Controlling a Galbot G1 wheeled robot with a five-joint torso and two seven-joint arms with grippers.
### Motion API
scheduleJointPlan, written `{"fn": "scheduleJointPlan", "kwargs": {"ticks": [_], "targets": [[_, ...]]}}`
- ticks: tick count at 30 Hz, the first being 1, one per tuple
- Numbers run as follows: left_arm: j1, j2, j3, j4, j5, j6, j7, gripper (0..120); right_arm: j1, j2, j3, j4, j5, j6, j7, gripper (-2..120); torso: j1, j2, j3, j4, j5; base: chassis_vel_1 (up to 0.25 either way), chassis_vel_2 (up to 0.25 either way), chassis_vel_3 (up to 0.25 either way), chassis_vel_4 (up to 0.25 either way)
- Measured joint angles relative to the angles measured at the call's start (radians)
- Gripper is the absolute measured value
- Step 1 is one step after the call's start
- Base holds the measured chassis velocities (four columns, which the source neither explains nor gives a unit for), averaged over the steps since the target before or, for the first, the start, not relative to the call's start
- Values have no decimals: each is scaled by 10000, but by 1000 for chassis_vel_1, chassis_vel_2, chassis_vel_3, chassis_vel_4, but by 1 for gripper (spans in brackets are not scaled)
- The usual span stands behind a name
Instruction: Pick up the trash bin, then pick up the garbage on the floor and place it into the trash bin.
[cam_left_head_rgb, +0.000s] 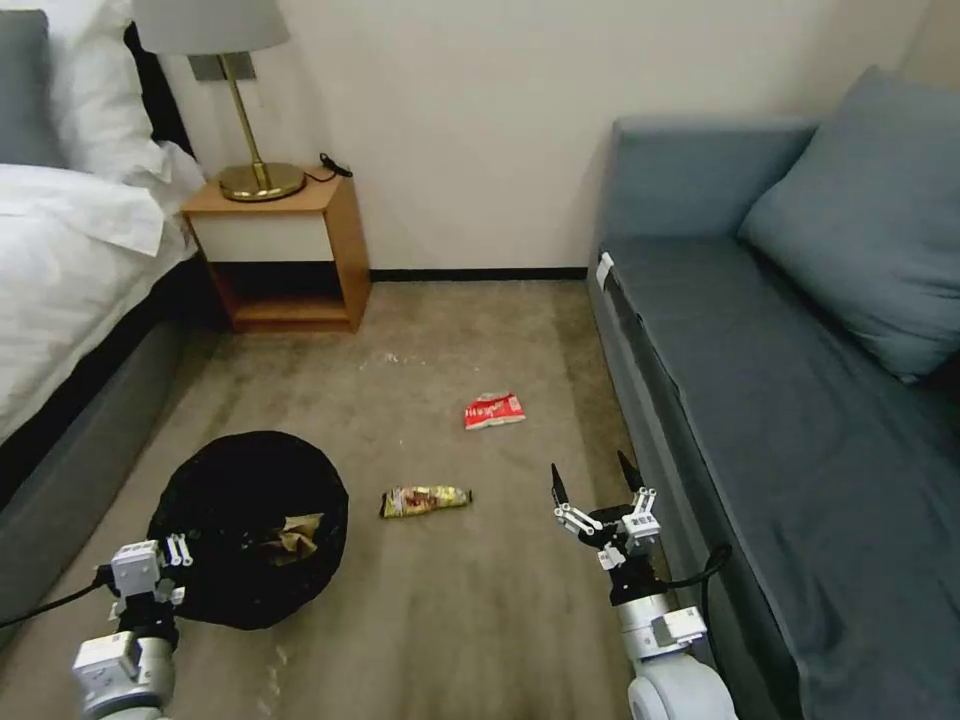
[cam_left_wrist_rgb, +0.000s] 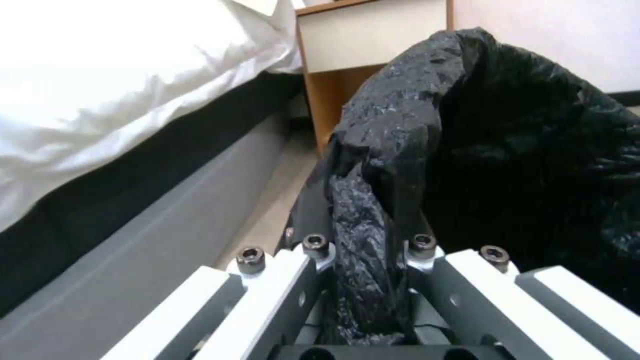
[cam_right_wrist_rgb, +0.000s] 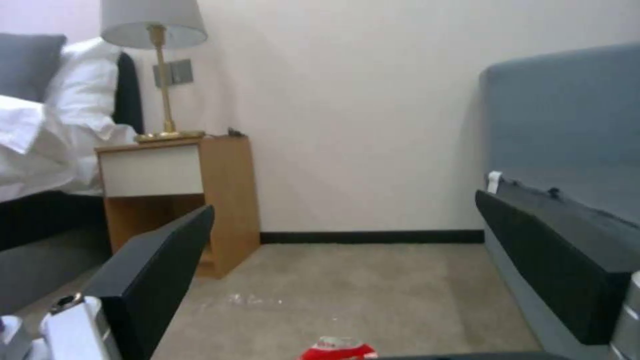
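- The trash bin (cam_left_head_rgb: 250, 525), black-lined, sits near left by the bed (cam_left_head_rgb: 70, 290), crumpled brown paper (cam_left_head_rgb: 292, 535) inside.
- The left gripper (cam_left_wrist_rgb: 363, 260) pinches its rim.
- Gold-brown snack wrapper (cam_left_head_rgb: 425, 500) and red-and-white packet (cam_left_head_rgb: 494, 410) lie on the carpet (cam_left_head_rgb: 450, 620).
- The right gripper (cam_left_head_rgb: 597, 480) points forward, fingers apart, beside the sofa (cam_left_head_rgb: 780, 400).

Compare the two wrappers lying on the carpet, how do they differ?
The gold-brown snack wrapper is long and narrow, close to the trash bin; the red-and-white packet is squarer, crumpled, and farther off toward the wall. Both lie flat on the carpet, untouched.
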Motion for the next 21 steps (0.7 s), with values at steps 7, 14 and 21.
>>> {"fn": "scheduleJointPlan", "kwargs": {"ticks": [7,14,21], "targets": [[-3,68,-97,85,-7,-75,0,6,276,-356,-412,-193,-106,-175,-65,100,2,-1,2,-1,0,-243,234,209,-221],[-28,95,-124,104,-12,-73,-1,6,852,-1167,-1158,-331,-47,-1147,-193,100,1,0,-1,3,1,-18,16,11,-13],[-50,107,-193,104,11,-15,-7,6,2841,-2867,-2794,-461,487,-4761,-522,100,1,0,0,1,3,18,-15,-15,14]]}}
